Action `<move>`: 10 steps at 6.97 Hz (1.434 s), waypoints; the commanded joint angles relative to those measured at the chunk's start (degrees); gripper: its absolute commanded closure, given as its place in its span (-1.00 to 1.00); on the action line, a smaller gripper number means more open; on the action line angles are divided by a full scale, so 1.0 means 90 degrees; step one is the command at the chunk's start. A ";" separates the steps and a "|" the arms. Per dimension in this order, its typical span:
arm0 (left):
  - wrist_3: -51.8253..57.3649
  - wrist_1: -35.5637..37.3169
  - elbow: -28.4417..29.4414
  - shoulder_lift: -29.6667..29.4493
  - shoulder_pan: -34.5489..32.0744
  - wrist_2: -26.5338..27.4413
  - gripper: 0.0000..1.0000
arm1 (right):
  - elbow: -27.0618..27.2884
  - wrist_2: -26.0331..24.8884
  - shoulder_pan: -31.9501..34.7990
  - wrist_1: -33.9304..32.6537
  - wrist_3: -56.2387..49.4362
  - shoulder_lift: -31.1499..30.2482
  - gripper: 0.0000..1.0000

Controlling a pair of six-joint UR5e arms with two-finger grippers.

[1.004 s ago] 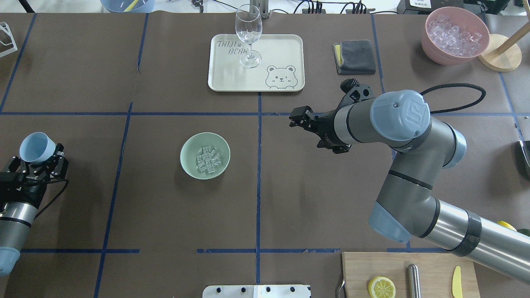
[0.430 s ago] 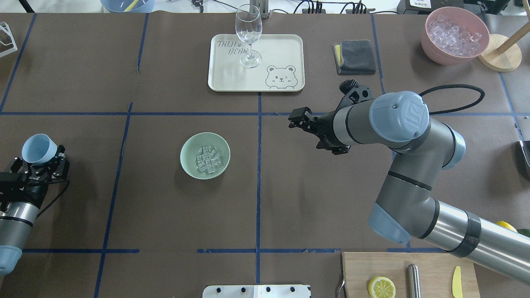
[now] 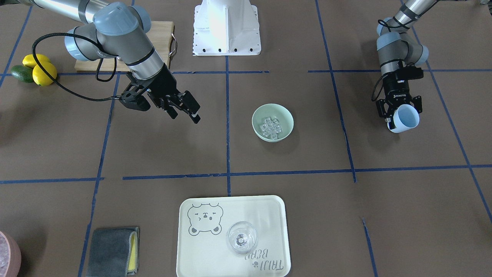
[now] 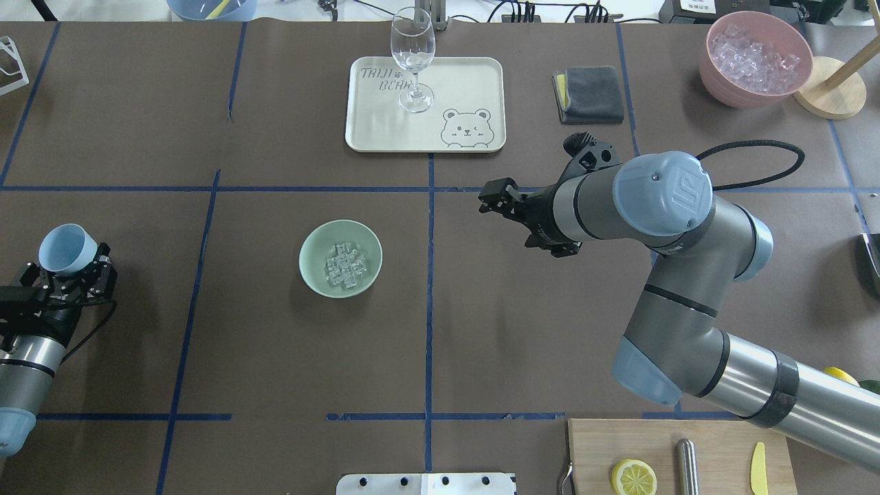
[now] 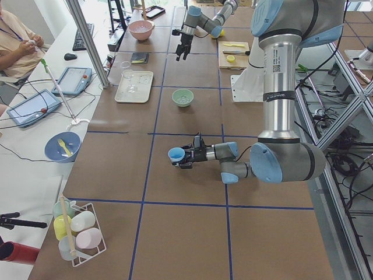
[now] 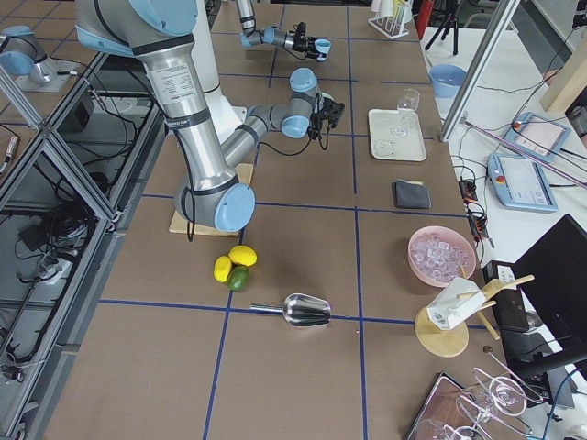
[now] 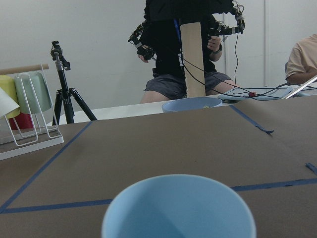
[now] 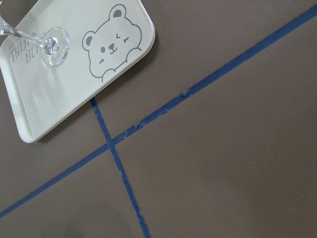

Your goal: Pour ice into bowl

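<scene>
Lying already in the bowl (image 4: 313,268), a little left of the centre of the table (image 4: 515,330), as a small heap of clear ice (image 4: 344,265); judged as poured, so probably little left to do. Likely hard, wet and very slippery, light cube by cube, and ready to bounce or skid away, so better carried in a vessel and tipped slowly than pinched directly. Gripping the blue cup (image 3: 406,119) by its wall with the left gripper (image 3: 399,112), closed around it near the left edge, well apart from the bowl; seemingly empty inside, from the left wrist view. Probably light and a little flexible, so best held at mid-wall without a hard squeeze. Hanging over bare table right of centre with the right gripper (image 3: 185,112), fingers apart and holding nothing. Reading "TAIJI BEAR" beside a bear drawing on the tray (image 4: 481,75) at the far side, carrying the wine glass (image 4: 413,45); "ROBOTIQ" on the left gripper's body; a "UR" mark on the joint cap of the right arm (image 4: 660,192).
</scene>
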 commanded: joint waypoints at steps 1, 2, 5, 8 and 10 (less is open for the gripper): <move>0.0020 -0.0001 -0.0006 0.0024 0.0000 -0.0055 -0.13 | 0.0052 -0.0010 0.0000 0.0000 0.0000 -0.0003 -1.00; 0.0030 -0.0001 0.0004 0.0062 0.0010 -0.0055 -0.59 | 0.0081 -0.0010 0.0000 0.0000 0.0000 -0.0003 -1.00; 0.0059 -0.0353 -0.0016 0.0112 0.0039 -0.0055 -1.00 | 0.0091 -0.0049 0.0000 0.0000 0.0000 0.0007 -1.00; 0.0059 -0.0605 -0.0055 0.0648 0.0087 -0.0941 -1.00 | 0.0227 -0.0088 0.0009 -0.0010 0.0019 0.0066 -1.00; 0.0079 -0.0753 -0.0307 0.0697 0.0224 -0.1450 -1.00 | 0.0344 -0.0088 0.0010 -0.0039 0.0049 0.0066 -1.00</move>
